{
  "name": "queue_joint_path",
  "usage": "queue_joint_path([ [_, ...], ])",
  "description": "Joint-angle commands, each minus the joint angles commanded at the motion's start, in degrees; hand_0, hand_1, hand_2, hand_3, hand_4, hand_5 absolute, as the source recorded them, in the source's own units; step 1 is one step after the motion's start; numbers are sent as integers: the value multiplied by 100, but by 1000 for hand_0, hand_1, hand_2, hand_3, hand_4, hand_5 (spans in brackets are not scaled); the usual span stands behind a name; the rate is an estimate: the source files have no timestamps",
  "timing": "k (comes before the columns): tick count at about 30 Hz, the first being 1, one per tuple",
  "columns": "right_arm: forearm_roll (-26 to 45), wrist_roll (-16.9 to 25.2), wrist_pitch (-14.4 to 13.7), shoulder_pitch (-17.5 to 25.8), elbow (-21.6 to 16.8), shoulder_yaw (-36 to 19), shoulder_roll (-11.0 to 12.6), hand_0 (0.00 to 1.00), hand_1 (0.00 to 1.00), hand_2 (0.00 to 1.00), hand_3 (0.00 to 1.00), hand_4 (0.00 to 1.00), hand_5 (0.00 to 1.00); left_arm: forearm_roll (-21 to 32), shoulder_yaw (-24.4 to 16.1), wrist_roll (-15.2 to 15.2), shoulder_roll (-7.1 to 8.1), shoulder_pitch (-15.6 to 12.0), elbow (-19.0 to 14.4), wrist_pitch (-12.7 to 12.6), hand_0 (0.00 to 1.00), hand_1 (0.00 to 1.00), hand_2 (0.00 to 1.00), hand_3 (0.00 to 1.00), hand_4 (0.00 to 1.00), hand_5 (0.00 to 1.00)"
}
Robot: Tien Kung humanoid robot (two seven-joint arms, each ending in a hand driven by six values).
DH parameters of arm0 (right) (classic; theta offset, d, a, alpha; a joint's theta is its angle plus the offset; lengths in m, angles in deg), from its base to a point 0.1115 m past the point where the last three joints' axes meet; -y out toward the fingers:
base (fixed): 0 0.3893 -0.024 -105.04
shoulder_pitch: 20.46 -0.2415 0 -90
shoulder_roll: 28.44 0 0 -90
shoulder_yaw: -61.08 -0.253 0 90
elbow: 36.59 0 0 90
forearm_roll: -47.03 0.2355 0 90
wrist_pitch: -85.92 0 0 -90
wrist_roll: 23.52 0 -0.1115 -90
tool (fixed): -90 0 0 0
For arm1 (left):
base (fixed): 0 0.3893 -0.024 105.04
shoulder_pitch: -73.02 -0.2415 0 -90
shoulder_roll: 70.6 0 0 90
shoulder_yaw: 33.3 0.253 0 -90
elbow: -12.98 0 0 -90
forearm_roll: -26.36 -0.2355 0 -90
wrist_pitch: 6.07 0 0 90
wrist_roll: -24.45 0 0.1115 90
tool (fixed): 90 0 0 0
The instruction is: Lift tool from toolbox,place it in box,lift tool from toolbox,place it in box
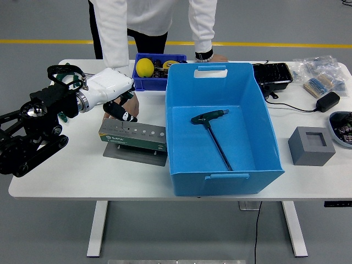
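Head view: the left hand [118, 99], fingers curled but its grip impossible to tell, hovers over the toolbox [132, 137] beside the box [220, 129] holding a tool [213, 131].

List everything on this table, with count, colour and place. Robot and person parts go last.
Large box: one, blue, centre.
T-handle tool: one, dark, inside the large box.
Toolbox: one, green-grey, left of the large box, on a grey plate.
Small bin: one, blue, far side, holding a yellow ball.
Foam block: one, grey, right.
Tray: one, black, far right of the large box.
Power adapter: one, black, far right.
Left hand: one, white, above the toolbox's left end.
Person's hands: two, one behind the toolbox, one behind the large box.
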Motion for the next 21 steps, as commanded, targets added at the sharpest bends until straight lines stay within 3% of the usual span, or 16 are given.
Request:
queue_joint_path([
  [1,4,1,0,1,0,3,0,695,670,728,557,791,691,38,-50,-14,7,-12,-34,-28,265,13,45,36,929,347],
  [2,5,1,0,1,1,3,0,695,670,728,556,791,691,62,-83,-24,11,-19,-58,-45,258,5,40,30,838,326],
  [21,5,3,-2,1,4,-2,-2,695,670,729,556,791,690,359,-1079,-24,116,-185,-922,-89,259,2,28,25,741,333],
])
